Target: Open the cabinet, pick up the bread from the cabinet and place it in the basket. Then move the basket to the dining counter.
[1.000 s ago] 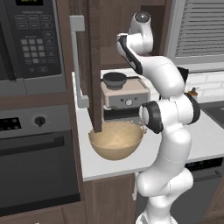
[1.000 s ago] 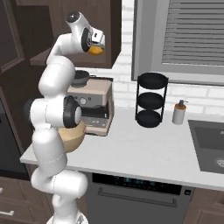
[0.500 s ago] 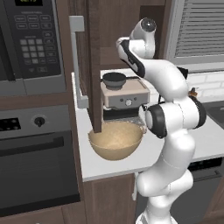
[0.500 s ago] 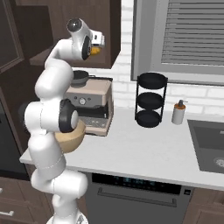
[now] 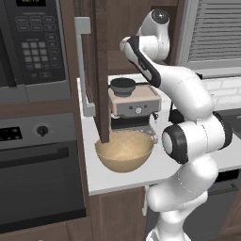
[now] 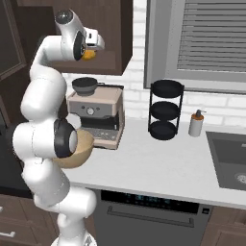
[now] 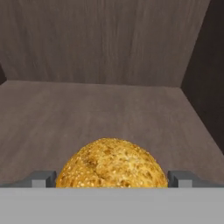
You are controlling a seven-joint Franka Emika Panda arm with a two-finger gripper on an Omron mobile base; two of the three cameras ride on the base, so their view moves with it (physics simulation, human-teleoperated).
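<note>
Bread (image 7: pixel 113 164) is held between the end effector's (image 7: pixel 112 178) fingers, closed on its sides, and is being carried off the cabinet shelf.

The bread's (image 7: pixel 113 163) lower part is lying below the hand view's bottom edge, and the arm is hiding half of the basket (image 6: pixel 82 150) in the right view.

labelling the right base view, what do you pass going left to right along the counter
basket → coffee machine → black three-tier stand → soap dispenser → sink
</note>
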